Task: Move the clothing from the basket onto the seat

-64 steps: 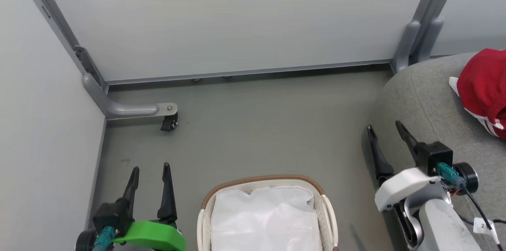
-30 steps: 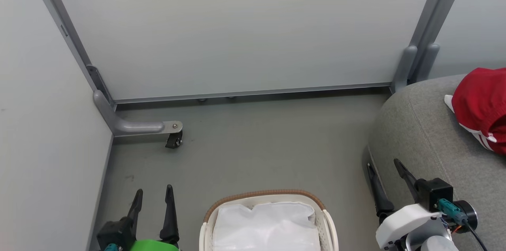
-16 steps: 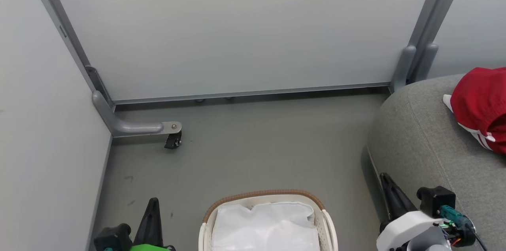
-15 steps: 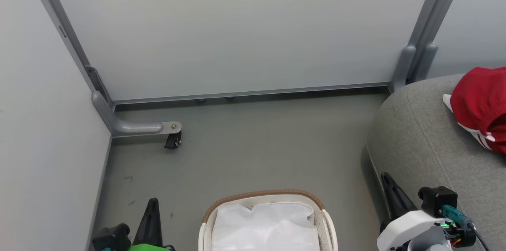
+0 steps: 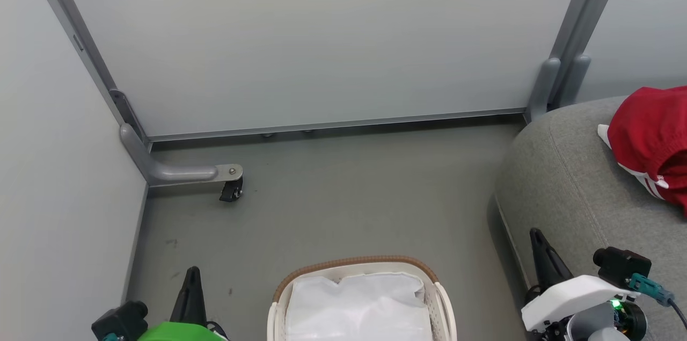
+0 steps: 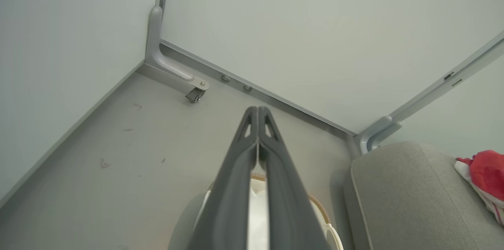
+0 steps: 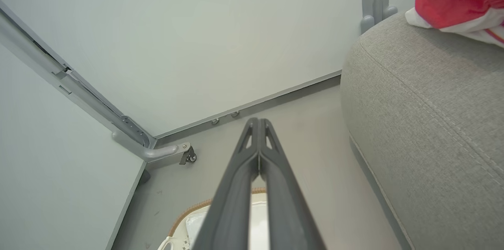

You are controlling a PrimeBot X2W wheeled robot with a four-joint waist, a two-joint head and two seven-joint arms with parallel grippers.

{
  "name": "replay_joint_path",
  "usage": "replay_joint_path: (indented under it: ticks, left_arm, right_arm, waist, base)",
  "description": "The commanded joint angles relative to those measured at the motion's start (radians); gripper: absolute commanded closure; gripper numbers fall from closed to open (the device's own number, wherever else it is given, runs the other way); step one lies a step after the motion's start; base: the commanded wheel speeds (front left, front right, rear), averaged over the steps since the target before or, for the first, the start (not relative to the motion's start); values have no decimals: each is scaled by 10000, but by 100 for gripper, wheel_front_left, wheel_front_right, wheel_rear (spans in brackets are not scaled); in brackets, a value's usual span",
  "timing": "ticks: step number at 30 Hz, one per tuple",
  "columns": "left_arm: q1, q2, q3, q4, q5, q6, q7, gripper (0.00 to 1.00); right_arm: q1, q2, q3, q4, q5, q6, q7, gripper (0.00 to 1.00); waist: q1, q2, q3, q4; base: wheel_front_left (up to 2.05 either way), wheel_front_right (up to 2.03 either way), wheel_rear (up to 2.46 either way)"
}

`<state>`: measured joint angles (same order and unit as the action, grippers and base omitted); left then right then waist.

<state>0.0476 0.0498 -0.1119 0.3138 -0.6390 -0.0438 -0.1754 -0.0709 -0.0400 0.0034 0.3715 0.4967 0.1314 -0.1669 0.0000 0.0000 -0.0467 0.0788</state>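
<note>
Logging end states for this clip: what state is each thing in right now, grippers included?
clothing: bunched up, lying on the seat.
seat: bearing the clothing on top.
basket: upright on the floor, with its white liner showing inside and no red fabric in the part seen.
left gripper: shut, holding nothing.
right gripper: shut, holding nothing.
</note>
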Motion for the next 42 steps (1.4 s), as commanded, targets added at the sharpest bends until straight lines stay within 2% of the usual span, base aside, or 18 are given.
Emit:
replay_joint_path:
  ticks: [1, 23, 42]
  left_arm:
    - [-401, 47, 110, -190, -382, -46, 84, 100]
    - [-783, 73, 725, -359, -3218, -306, 896, 100]
    - [-1040, 79, 1161, -469, -5173, -474, 1475, 100]
  right_arm:
    - [-205, -52, -77, -215, 410, -2, 92, 100]
    - [-289, -77, -411, -554, 3636, -4, 908, 100]
    - [-342, -95, -642, -781, 5859, -6, 1480, 100]
  waist:
    - [0, 0, 8, -11]
    - [0, 0, 111, -174]
    - [0, 0, 199, -314]
  base:
    - [0, 0, 0]
    - [0, 0, 0]
    - [0, 0, 0]
